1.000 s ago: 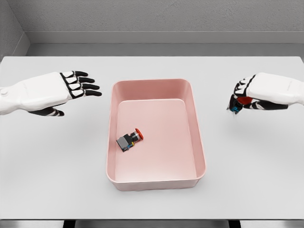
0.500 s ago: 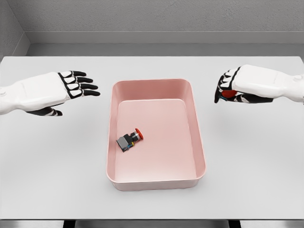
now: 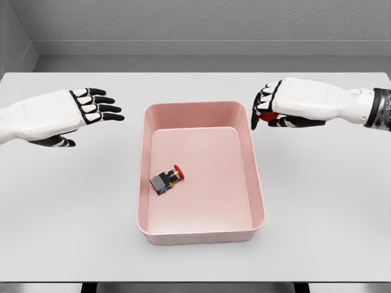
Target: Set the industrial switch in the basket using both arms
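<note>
Right hand (image 3: 275, 107), coming in from the right edge, curled over something red — only a sliver of red showing between the black fingers (image 3: 261, 105) and the thumb, so presumably a second industrial switch (image 3: 267, 116), though too hidden to name with certainty. Held above the table, just beside the basket's far right corner, not yet over its opening.

Left hand (image 3: 73, 113), reaching in from the left edge, fingers stretched out straight and slightly spread, thumb tucked underneath, gripping nothing and touching nothing. Hovering over bare tabletop, a short way left of the basket's far left corner.

Nearest the camera, one pink basket (image 3: 257, 183) — rectangular, rounded corners, shallow walls — sitting mid-table with its long axis running away from the viewer.

Inside it, one industrial switch (image 3: 167, 180): grey-black body with a red button cap, lying on its side on the basket floor, in the left half and a little nearer than the middle, close to the left wall but not touching it.

Count: two hands, one basket, one switch plainly visible, one more red object partly seen in the right grasp.

White table (image 3: 73, 201) under everything; grey wall (image 3: 195, 24) beyond its far edge.
</note>
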Robot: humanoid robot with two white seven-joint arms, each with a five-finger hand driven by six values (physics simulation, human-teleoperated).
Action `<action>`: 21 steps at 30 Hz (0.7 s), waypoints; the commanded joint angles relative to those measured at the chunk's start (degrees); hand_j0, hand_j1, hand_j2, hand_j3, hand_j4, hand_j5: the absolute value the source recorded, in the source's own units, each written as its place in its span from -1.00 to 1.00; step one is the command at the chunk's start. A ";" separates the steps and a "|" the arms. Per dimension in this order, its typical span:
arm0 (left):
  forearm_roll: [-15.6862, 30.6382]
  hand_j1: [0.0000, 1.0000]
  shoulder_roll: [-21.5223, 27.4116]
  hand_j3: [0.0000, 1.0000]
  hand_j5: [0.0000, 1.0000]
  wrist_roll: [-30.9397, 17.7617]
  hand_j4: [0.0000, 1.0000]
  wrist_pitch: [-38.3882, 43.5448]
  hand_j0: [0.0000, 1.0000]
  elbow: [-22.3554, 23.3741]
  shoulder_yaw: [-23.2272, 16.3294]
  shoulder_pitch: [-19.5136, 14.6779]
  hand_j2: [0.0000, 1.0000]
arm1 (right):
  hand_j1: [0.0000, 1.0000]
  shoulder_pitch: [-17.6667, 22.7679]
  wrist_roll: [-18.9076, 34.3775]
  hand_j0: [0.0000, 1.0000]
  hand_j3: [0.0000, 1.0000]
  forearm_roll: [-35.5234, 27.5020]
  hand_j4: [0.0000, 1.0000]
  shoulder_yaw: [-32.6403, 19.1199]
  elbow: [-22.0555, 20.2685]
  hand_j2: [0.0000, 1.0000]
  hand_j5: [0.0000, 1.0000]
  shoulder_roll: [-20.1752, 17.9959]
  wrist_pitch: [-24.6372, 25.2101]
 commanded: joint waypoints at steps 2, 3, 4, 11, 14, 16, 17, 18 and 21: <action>0.35 1.00 0.11 1.00 1.00 0.03 1.00 0.06 1.00 0.00 0.07 0.00 1.00 | -0.04 -0.17 0.19 -0.04 -0.04 -0.40 -0.04 0.24 -0.04 -0.04 -0.04 0.83 0.14; 0.35 1.00 0.02 1.00 1.00 0.03 1.00 0.06 1.00 0.00 0.07 0.00 1.00 | -0.04 -0.79 0.54 -0.04 -0.04 -0.40 -0.04 0.68 -0.04 -0.04 -0.04 1.53 0.14; 0.35 1.00 0.02 1.00 1.00 0.03 1.00 0.06 1.00 0.00 0.07 -0.09 1.00 | -0.04 -2.28 0.80 -0.04 -0.04 -0.40 -0.04 2.35 -0.04 -0.04 -0.04 2.58 0.14; 0.35 1.00 0.02 1.00 1.00 0.03 1.00 0.06 1.00 0.08 -0.02 -0.18 1.00 | -0.04 -5.18 0.80 -0.04 -0.04 -0.40 -0.04 5.34 -0.04 -0.04 -0.04 5.57 0.14; 0.35 1.00 -0.07 1.00 1.00 0.03 1.00 0.06 1.00 0.08 -0.02 -0.18 1.00 | -0.04 -5.98 0.89 -0.04 -0.04 -0.40 -0.04 6.04 -0.04 -0.04 -0.04 6.28 0.14; 0.26 1.00 -0.07 1.00 1.00 0.03 1.00 0.06 1.00 0.17 -0.02 -0.18 1.00 | -0.04 -7.03 0.89 -0.04 -0.04 -0.40 -0.04 7.54 -0.13 -0.04 -0.04 7.07 0.14; 0.26 1.00 0.02 1.00 1.00 0.03 1.00 0.06 1.00 0.17 -0.02 -0.09 1.00 | -0.04 -7.38 0.89 -0.04 -0.04 -0.40 -0.04 7.71 -0.13 -0.04 -0.04 7.42 0.14; 0.26 1.00 0.02 1.00 1.00 0.03 1.00 0.06 1.00 0.17 -0.02 -0.09 1.00 | -0.04 -7.47 1.41 -0.04 -0.04 -0.40 -0.04 7.80 -0.13 -0.04 -0.04 7.86 0.14; 0.26 1.00 0.02 1.00 1.00 0.03 1.00 0.06 1.00 0.17 -0.02 0.00 1.00 | 0.05 -8.17 2.73 0.05 0.05 -0.40 0.05 8.33 -0.39 0.05 0.05 8.47 0.14</action>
